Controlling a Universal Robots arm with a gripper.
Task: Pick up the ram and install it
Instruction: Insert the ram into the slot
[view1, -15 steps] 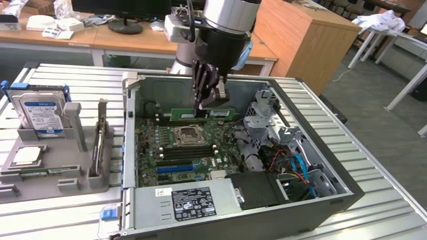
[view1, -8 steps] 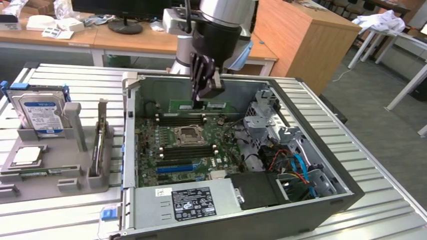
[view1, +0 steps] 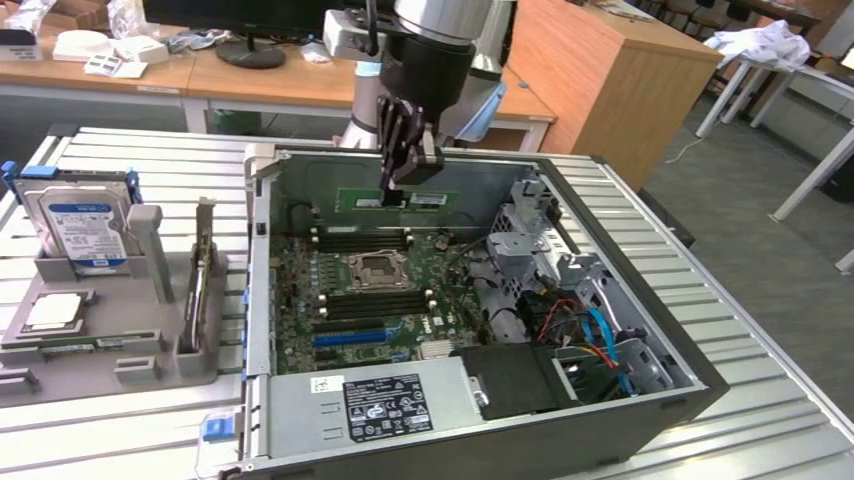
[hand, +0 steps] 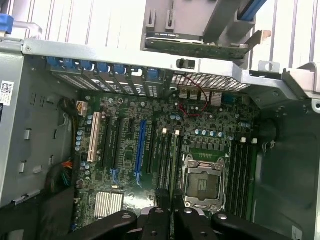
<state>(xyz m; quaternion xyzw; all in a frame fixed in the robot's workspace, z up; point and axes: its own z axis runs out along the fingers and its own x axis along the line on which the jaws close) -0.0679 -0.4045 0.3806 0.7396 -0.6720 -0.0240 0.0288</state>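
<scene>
Exterior view: gripper (view1: 402, 186) clenched on ram (view1: 451, 200), level over motherboard (view1: 400, 305), near case (view1: 587, 430) far wall.

slatted metal table (view1: 127, 155) with an open computer case (view1: 574, 440) beside a grey parts holder (view1: 147, 352)

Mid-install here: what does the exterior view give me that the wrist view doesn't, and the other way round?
Exterior view: the ram seen side-on, green with white labels, clamped in the gripper inside the case; also the hard drive standing in the grey holder beside it.
Wrist view: the perforated grille in the case's rear wall, with a red wire looped below it.
Both: the motherboard and its CPU socket.
</scene>
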